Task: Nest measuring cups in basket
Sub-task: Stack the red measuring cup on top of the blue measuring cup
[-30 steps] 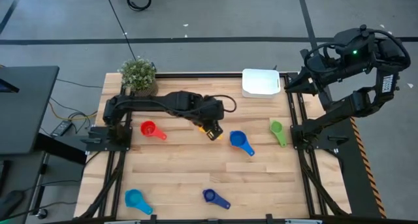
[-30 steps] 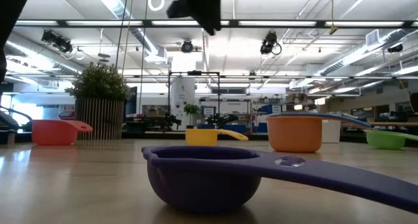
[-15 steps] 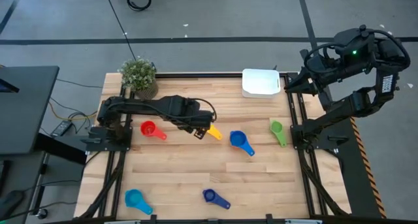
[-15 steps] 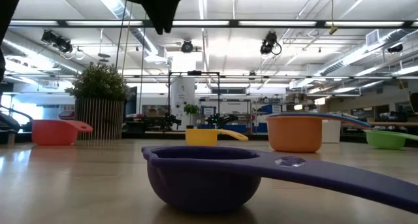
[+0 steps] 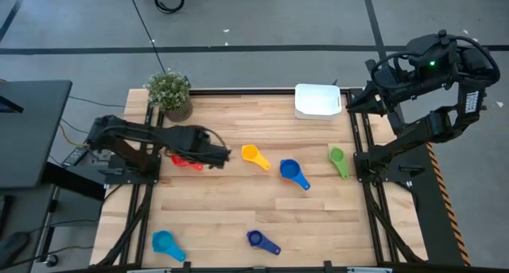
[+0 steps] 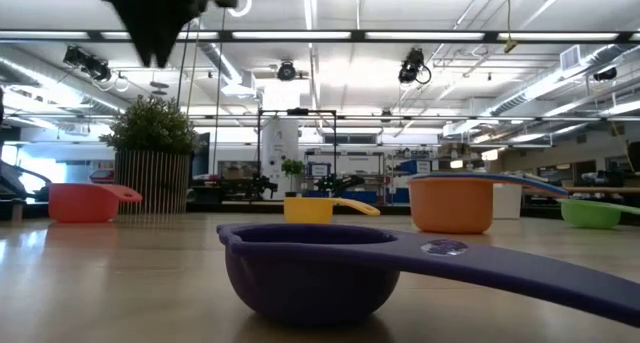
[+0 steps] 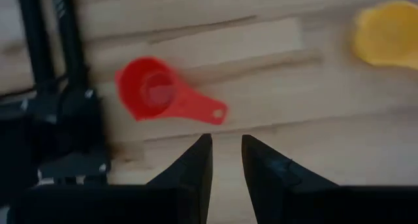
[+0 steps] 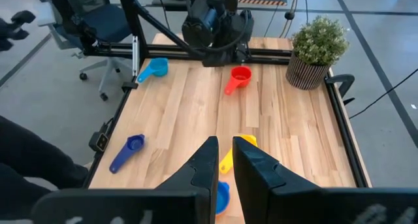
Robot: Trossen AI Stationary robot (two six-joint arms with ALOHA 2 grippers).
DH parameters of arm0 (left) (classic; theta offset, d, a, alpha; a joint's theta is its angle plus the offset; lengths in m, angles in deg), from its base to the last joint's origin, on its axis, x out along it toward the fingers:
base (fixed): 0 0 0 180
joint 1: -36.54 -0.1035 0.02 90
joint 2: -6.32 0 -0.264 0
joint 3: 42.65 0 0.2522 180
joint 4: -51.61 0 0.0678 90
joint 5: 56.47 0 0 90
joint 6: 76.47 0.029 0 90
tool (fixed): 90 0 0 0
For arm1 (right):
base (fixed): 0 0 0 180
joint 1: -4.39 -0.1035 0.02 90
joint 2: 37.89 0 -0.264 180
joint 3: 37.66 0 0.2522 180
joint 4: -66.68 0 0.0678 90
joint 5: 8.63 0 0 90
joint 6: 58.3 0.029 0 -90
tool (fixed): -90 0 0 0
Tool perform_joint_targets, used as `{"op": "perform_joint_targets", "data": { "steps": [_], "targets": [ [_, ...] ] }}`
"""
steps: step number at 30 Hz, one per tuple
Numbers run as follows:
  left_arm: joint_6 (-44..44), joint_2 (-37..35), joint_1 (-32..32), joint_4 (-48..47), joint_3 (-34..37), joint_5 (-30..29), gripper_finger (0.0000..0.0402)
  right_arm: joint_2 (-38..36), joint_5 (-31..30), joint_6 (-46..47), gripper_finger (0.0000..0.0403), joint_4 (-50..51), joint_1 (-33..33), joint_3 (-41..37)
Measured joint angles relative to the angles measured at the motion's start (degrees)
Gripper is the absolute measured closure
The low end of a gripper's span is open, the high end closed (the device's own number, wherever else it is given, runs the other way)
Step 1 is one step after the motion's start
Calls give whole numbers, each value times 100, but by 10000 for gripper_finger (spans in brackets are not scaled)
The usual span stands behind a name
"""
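The left gripper point(image 5: 225, 155), fingers slightly apart and holding nothing, hovers above the small red plastic measuring cup point(image 5: 181, 157) at the table's left. The white rounded plastic basket point(image 5: 317, 101) sits at the far edge. The right gripper point(image 8: 224, 165), fingers nearly together, waits at the far right.

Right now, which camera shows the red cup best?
The left wrist view: it shows the red cup from above, bowl and handle unobstructed. In the high view the left arm partly covers it; the low view and right wrist view show it small.
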Motion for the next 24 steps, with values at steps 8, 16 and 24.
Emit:
{"op": "perform_joint_targets", "data": {
  "steps": [8, 16, 24],
  "targets": [
    [-1865, -702, 4, 10, 1552, 435, 313, 102, 0, 147, 351, -231, 0, 0],
    [-1159, -803, -1, 487, 2501, 801, 313, 286, 0, 208, 351, -443, 0, -1],
    [647, -799, -3, 951, 2875, 842, 313, 471, 0, 195, 351, -442, 0, -2]
  ]
}}
